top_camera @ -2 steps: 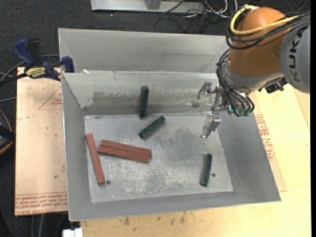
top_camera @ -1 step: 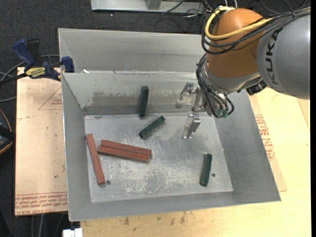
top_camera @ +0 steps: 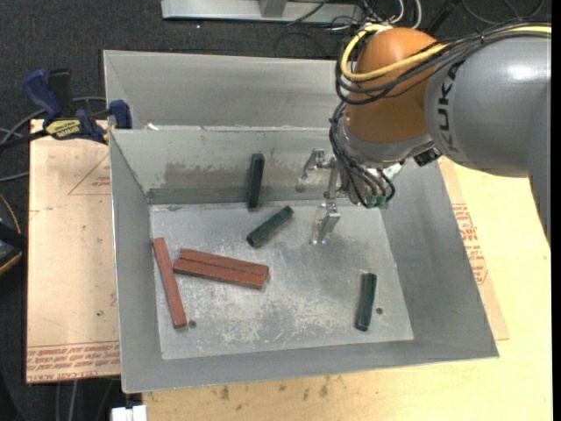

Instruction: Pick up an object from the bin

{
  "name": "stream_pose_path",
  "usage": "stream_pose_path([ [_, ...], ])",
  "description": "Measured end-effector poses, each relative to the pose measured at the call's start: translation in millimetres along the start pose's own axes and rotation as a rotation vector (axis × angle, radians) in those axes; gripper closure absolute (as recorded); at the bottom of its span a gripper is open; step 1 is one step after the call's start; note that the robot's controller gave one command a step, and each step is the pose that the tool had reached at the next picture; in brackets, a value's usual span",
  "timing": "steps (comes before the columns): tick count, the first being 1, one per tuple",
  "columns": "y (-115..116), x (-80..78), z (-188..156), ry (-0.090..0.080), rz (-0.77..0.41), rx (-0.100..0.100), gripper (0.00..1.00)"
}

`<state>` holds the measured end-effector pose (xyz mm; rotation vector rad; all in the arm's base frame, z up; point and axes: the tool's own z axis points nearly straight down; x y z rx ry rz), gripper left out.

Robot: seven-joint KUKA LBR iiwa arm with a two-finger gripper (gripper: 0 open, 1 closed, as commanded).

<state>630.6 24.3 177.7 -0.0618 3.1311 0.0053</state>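
The gripper (top_camera: 320,197) hovers at one o'clock in the grey metal bin (top_camera: 429,261), fingers apart and empty, with a short dark green rectangular bar (top_camera: 270,226) lying just beside it at eight o'clock.

We are looking down on a dark floor (top_camera: 61,16) spreading behind everything; a flat grey stand base (top_camera: 254,7) is resting on it at top, with cables (top_camera: 394,3) trailing beside it.
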Motion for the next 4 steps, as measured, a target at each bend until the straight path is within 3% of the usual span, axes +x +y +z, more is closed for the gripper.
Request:
stream_pose_path([
  [1,21.9,-27.4,58.4,0.005,-0.132,0.002,0.0],
  [2,20.1,-24.3,98.4,-0.009,-0.208,0.0,1.0],
  [3,20.0,-24.3,98.4,-0.009,-0.208,0.0,1.0],
  [4,17.1,-22.7,-40.5,0.004,-0.184,0.001,1.0],
])
